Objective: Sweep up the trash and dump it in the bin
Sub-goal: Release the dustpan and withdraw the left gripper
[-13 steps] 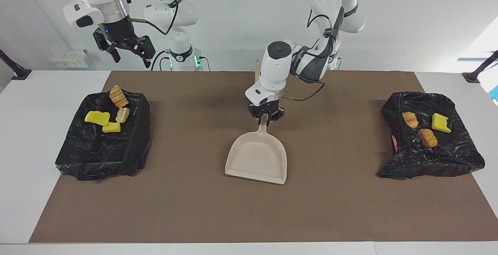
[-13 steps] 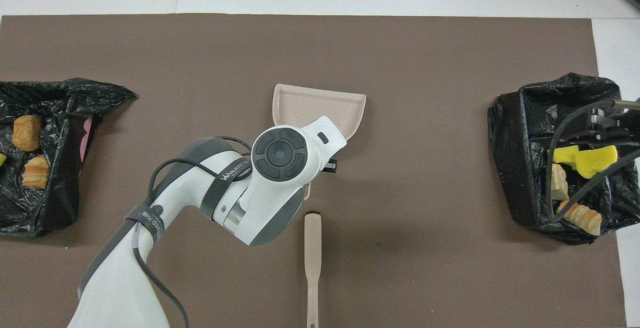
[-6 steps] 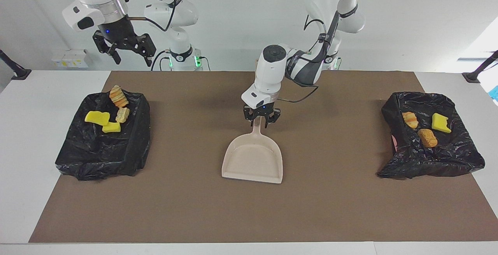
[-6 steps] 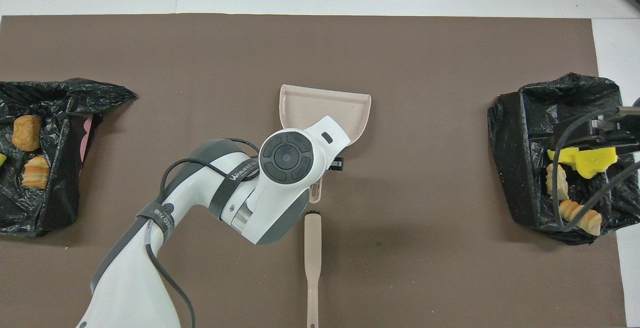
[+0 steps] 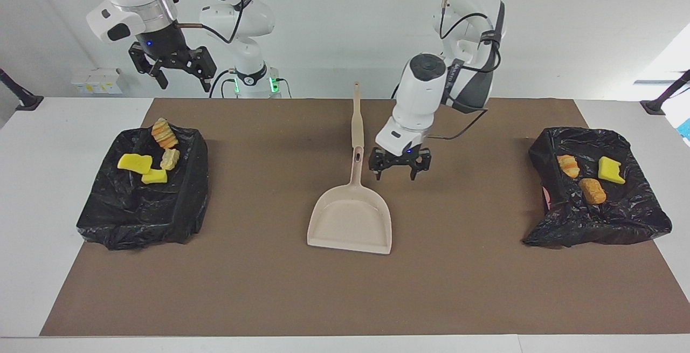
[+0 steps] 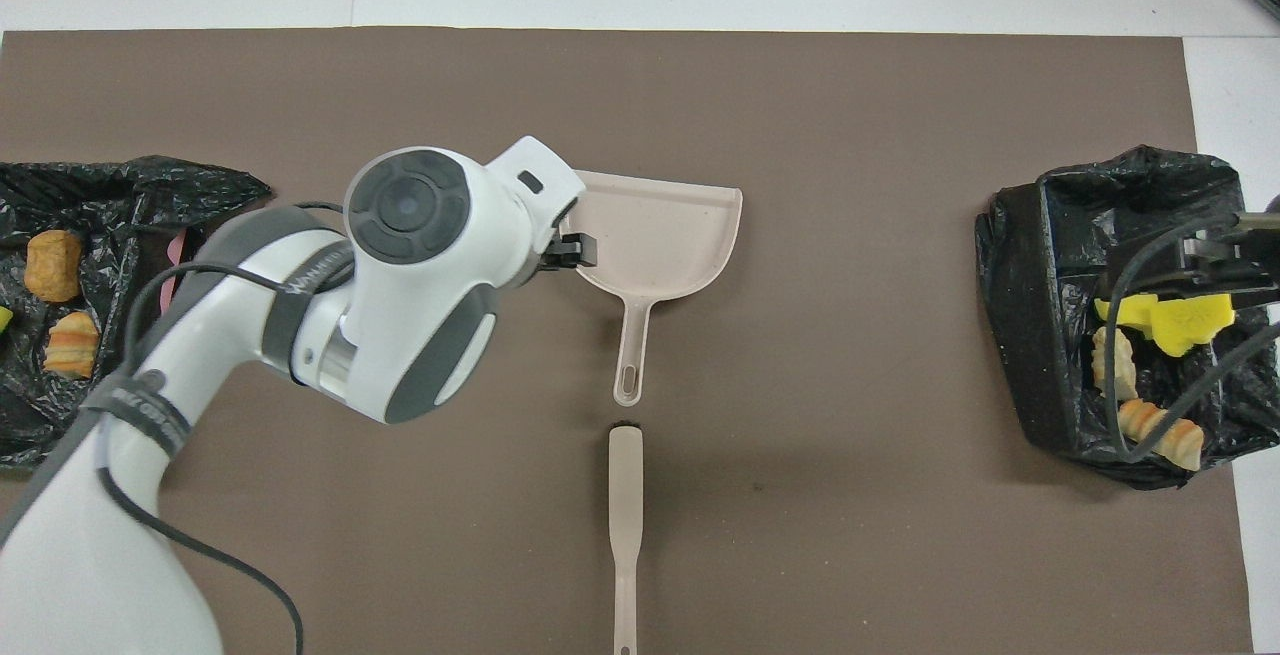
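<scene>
I have the left gripper (image 5: pixel 399 171) hanging low over the brown mat (image 5: pixel 463 288) near the middle of the counter (image 5: pixel 32 267), its fingers spread wide and holding nothing; it sits just beside the handle of the beige dustpan (image 5: pixel 350 221), toward the left arm's end, and is not touching it. The dustpan lies flat on the mat with its handle pointing toward the robots' edge and its open mouth toward the edge away from them. In line with that handle, nearer the robots' edge, lies the beige brush (image 5: pixel 356 118), its tip close to the handle's end but apart from it. My right gripper (image 5: pixel 178 74) waits high in the air, over the counter by the robots' edge at the right arm's end, fingers also spread wide and empty. All the trash I can see is in the two bins lined with black bags. The bin (image 5: pixel 143 191) at the right arm's end holds four pieces of trash (image 5: pixel 151 153): two yellow sponge bits, a pale bread-like lump and an orange-streaked one at the rim nearest the robots. The other bin (image 5: pixel 598 207), at the left arm's end, holds three pieces (image 5: pixel 590 178): a yellow-green sponge, a tan lump and an orange-streaked one. I see no scraps on the mat or in the dustpan's tray.
</scene>
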Tool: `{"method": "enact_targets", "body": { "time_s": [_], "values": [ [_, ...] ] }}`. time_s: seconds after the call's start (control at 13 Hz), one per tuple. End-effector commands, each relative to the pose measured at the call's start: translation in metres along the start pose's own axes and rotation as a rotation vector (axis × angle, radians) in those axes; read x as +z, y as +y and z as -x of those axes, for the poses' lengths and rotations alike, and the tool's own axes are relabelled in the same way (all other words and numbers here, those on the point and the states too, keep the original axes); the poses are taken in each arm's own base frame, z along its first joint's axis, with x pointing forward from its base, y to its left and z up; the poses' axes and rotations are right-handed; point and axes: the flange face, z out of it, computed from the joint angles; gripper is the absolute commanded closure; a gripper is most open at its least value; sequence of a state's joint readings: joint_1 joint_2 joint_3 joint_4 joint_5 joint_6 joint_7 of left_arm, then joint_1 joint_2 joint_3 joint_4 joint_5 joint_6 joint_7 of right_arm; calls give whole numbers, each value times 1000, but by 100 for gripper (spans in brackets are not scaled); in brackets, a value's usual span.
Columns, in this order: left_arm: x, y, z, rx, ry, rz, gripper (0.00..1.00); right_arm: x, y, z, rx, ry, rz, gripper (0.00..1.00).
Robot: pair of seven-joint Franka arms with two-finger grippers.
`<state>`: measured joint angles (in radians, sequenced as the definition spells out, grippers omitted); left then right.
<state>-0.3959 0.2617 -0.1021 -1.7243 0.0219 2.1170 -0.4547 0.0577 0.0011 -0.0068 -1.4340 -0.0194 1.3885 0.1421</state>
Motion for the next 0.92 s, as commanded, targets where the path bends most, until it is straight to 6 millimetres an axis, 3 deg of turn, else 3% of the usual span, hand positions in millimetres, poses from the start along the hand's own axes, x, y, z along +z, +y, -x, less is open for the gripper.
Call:
{"method": "enact_targets", "body": {
  "time_s": [0.0, 0.31, 0.85],
  "values": [
    [-27, -52, -22, 67, -37, -7, 0, 0, 3, 0, -22, -2, -18, 0],
    [-83, -139, -28, 101, -51, 20, 0, 0, 3, 0, -22, -2, -18, 0],
    [-169, -219, 2, 163, -46, -14, 0, 0, 4, 0, -21, -2, -18, 0]
  ]
}}
